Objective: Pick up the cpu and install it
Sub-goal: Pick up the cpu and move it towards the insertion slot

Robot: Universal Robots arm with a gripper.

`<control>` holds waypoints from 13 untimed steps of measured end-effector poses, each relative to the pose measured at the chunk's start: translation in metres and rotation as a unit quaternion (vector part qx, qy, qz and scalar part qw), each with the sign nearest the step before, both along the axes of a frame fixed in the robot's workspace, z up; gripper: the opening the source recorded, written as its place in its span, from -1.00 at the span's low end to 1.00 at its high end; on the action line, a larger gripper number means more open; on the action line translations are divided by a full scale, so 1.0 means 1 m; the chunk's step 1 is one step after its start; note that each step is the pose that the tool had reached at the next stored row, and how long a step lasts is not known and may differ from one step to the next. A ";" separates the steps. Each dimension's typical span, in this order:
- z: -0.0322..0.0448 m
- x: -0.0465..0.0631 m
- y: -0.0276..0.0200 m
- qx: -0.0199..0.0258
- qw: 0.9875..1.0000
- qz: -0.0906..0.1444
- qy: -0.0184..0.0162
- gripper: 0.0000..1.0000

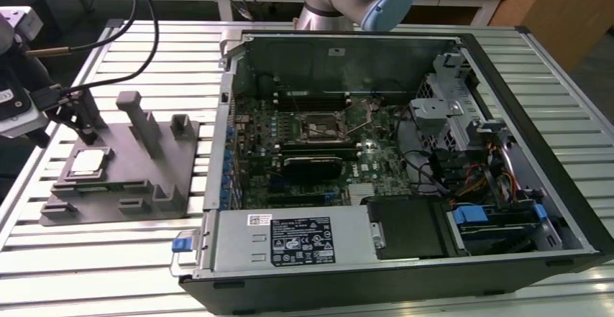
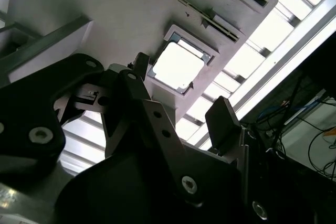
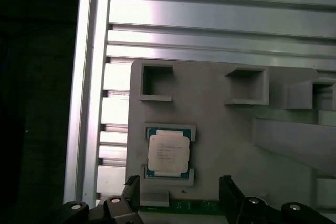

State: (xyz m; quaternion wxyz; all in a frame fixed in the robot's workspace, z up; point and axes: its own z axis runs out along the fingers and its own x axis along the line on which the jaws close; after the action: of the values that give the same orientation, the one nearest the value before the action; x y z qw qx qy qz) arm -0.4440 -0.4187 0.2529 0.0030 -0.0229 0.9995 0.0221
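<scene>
The cpu is a small silvery square chip lying flat in a recess of the grey fixture, on the exterior view's left. My gripper hovers just above and beside it, open, with nothing between its fingers. In the second wrist view the cpu sits beyond the two black fingers, apart from them. In the first wrist view the cpu lies close to the open gripper. The motherboard socket sits inside the open computer case.
The open computer case takes up the middle and right of the slatted metal table. Upright posts rise from the fixture near the gripper. Cables hang at the back left. The arm's base stands behind the case.
</scene>
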 end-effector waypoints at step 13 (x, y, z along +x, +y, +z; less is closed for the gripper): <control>-0.0046 0.000 0.0000 0.000 1.000 0.000 0.000 0.41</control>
State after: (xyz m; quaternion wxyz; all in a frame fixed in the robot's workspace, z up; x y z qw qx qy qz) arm -0.4440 -0.4187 0.2482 0.0030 -0.0229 0.9995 0.0224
